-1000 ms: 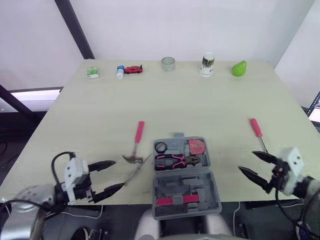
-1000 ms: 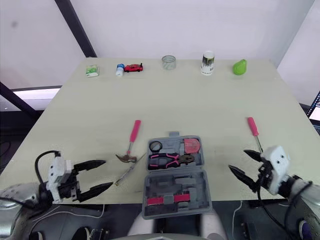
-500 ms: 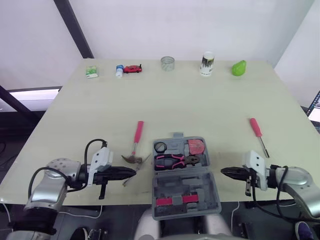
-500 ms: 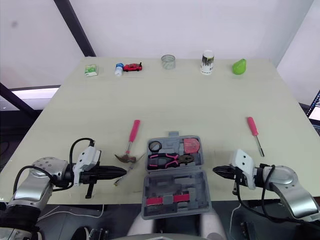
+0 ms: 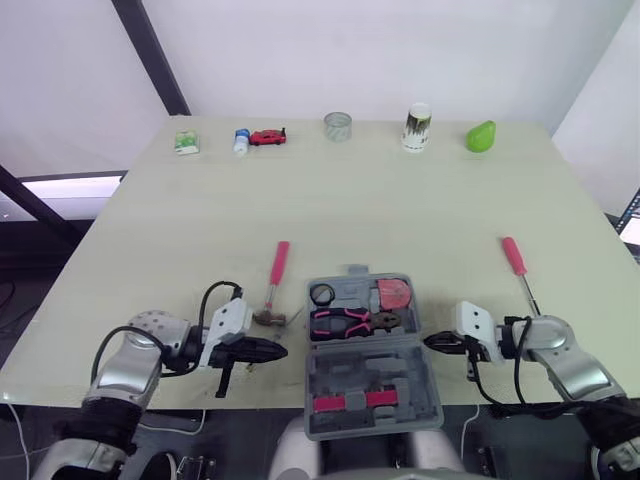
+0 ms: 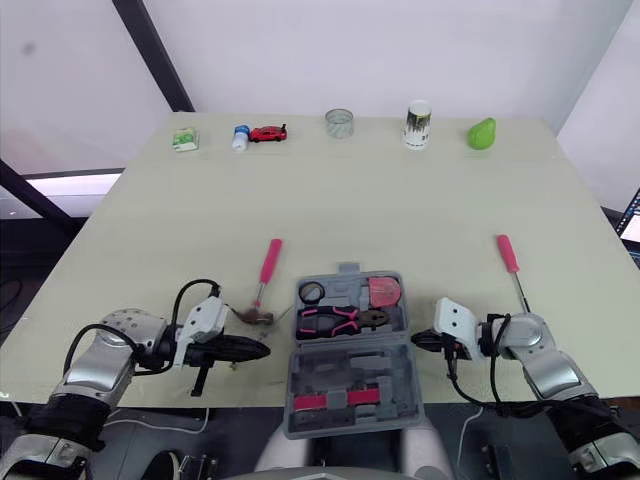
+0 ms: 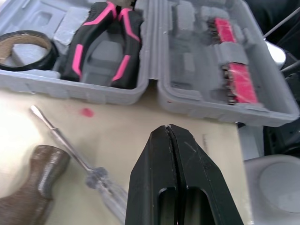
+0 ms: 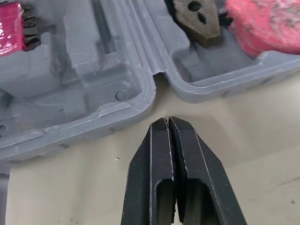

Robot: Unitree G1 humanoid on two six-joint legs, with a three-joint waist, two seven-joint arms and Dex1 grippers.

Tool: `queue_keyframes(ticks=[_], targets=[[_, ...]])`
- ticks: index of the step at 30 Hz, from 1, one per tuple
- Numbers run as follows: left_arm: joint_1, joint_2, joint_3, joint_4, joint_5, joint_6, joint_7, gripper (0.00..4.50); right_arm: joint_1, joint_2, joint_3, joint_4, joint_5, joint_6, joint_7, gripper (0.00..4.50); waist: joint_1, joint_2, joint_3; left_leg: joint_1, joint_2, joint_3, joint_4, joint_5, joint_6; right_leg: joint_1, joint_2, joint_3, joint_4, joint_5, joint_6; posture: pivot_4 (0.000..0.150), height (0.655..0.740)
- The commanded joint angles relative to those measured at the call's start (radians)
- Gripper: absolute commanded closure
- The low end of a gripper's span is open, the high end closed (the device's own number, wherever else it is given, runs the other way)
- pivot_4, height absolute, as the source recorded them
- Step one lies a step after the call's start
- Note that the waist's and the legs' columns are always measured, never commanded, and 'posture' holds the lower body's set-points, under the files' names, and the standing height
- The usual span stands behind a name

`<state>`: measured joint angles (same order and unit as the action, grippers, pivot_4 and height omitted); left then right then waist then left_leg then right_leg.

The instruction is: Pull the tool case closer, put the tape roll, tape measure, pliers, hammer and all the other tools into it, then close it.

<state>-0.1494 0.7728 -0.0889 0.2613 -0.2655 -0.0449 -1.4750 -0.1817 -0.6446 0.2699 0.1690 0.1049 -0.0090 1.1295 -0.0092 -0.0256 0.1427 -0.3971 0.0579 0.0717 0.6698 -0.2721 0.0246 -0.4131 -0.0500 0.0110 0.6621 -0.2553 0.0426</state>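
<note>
Both end effectors have closed in on the open grey moulded-plastic tool case, the left end effector and right end effector flanking its hinge, fingers pressed together, empty. Case sits at the near table edge. Likely rigid, light, slippery: grip a side wall.

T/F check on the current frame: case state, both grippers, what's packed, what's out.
1. The tool case is open. True.
2. The left gripper holds the hammer. False: its jaws are shut on nothing beside the case, and the hammer lies on the table.
3. The pliers sit in the case. True.
4. The pink screwdriver is in the case. False: it lies on the table to the case's right.
5. The right gripper has its jaws wide open. False: they are shut.
</note>
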Motion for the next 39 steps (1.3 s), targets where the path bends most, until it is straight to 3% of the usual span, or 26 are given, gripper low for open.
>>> queue_keyframes(ticks=[1, 20, 39], targets=[[-0.017, 0.000, -0.014, -0.008, 0.024, 0.003, 0.020, 4.50, -0.023, 0.012, 0.002, 0.008, -0.009, -0.030, 0.007, 4.43, -0.002, 0.000, 0.000, 0.000, 0.000, 0.000, 0.000, 0.000, 0.000, 0.000, 0.000, 0.000, 0.000, 0.000, 0.000, 0.150, 0.7400], [-0.036, -0.005, -0.141, -0.231, 0.160, 0.215, 0.176, 4.50, -0.023, 0.052, 0.011, -0.006, -0.041, -0.026, -0.018, 4.43, -0.003, 0.000, 0.000, 0.001, 0.000, 0.000, 0.000, 0.000, 0.000, 0.000, 0.000, 0.001, 0.001, 0.000, 0.000, 0.150, 0.7400], [-0.067, -0.065, -0.176, -0.168, 0.182, 0.208, 0.235, 4.50, -0.028, 0.049, 0.005, -0.059, -0.023, 0.032, 0.007, 4.43, -0.001, 0.000, 0.000, 0.001, 0.000, 0.000, 0.000, 0.000, 0.000, 0.000, 0.000, 0.001, 0.001, 0.000, 0.000, 0.150, 0.7400]])
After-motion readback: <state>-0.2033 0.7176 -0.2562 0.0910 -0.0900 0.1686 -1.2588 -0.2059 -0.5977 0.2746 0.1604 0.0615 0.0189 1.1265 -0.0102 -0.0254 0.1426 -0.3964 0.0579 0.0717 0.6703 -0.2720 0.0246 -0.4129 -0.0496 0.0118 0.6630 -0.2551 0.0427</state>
